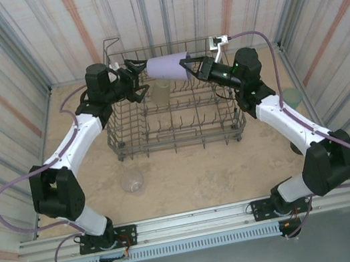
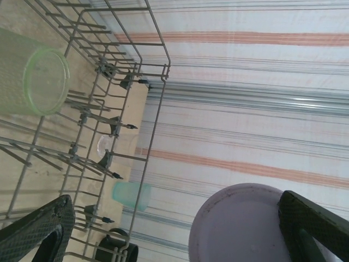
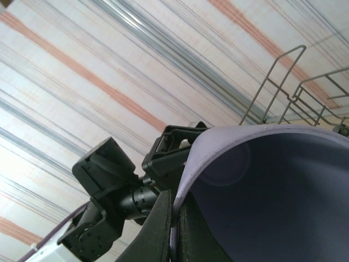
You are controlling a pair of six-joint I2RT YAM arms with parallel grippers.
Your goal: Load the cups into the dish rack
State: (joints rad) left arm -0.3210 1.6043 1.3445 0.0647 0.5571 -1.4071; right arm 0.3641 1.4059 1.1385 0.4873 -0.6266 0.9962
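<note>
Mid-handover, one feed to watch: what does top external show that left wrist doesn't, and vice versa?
Top external adds: the right gripper clamped on the lavender cup's open end, and a clear cup on the table before the dish rack. Left wrist adds: the cup's flat base beside one finger, with a wide gap to the other, so the left gripper is open. Both: lavender cup, dish rack, the pale green cup inside it, the teal cup outside.

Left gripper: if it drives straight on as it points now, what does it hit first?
Likely the lavender cup, base-on, just ahead between the left gripper fingers; the right gripper holds its rim.
</note>
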